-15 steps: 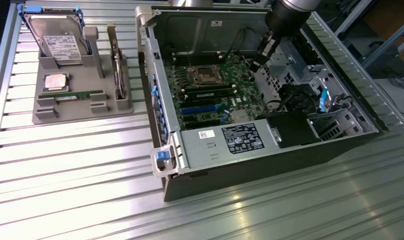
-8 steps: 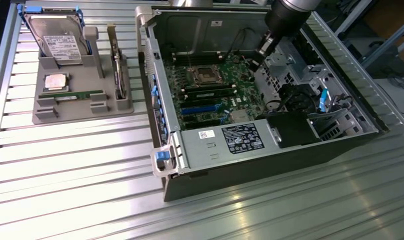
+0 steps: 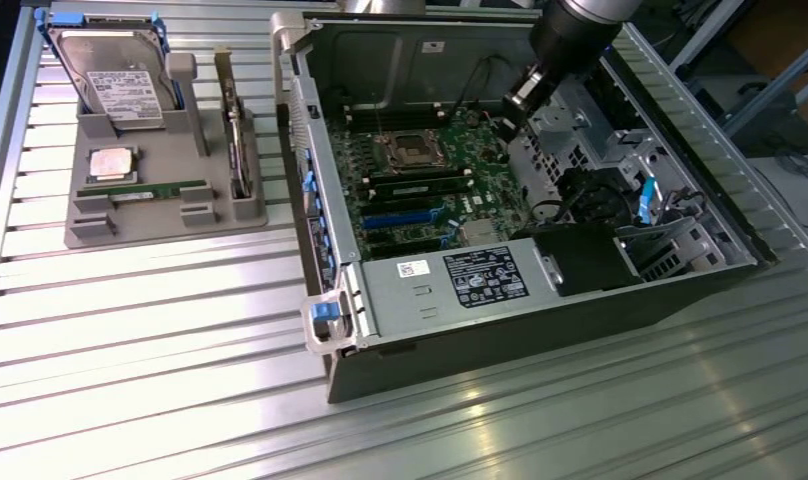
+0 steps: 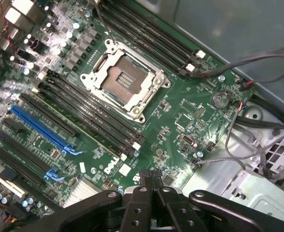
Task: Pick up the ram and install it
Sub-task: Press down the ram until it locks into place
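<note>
Ribbed metal table (image 3: 137, 330) | gripper (image 4: 150, 178) closed, seemingly empty, over motherboard (image 4: 180, 121)

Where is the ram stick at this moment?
In the exterior view, the ram lies in the grey holder tray at the left, just below the silver processor chip.

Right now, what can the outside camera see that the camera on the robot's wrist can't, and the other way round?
Only the exterior view takes in the grey parts tray beside the computer, with a hard drive, a silver processor chip and a green ram stick lying in it, plus the power supply. Only the wrist view gives the shut gripper close up, holding nothing, and a coin battery. Both show the motherboard with its empty processor socket and the blue slot.
</note>
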Available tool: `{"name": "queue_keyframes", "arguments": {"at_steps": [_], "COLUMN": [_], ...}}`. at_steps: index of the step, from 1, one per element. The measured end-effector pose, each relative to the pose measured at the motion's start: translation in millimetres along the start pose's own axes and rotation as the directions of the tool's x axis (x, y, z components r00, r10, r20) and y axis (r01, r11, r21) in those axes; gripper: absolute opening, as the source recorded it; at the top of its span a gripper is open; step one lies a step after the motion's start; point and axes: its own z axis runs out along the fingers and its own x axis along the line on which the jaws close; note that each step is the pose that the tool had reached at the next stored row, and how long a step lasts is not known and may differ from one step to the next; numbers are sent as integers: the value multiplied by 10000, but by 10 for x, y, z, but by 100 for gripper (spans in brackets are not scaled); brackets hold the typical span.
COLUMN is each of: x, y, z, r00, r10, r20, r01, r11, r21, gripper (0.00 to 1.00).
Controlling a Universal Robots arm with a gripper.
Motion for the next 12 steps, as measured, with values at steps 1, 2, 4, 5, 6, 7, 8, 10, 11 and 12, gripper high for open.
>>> {"name": "queue_keyframes", "arguments": {"at_steps": [1, 2, 4, 5, 6, 7, 8, 10, 11, 12], "x": [0, 0, 0, 0, 0, 0, 0, 0, 0, 0], "y": [0, 0, 0, 0, 0, 0, 0, 0, 0, 0], "z": [0, 0, 0, 0, 0, 0, 0, 0, 0, 0], "r00": [9998, 9995, 9981, 9964, 9944, 9925, 9897, 9835, 9779, 9738], "r10": [196, 314, 616, 850, 1055, 1217, 1433, 1808, 2087, 2270], "r20": [10, 16, 31, 42, 51, 59, 69, 86, 98, 105], "r01": [-196, -314, -616, -850, -1055, -1217, -1432, -1807, -2086, -2269], "r11": [9998, 9995, 9981, 9964, 9944, 9926, 9897, 9835, 9779, 9739], "r21": [-9, -15, -30, -41, -51, -60, -72, -92, -108, -119], "gripper": [11, 11, 11, 11, 11, 11, 11, 11, 11, 11]}}
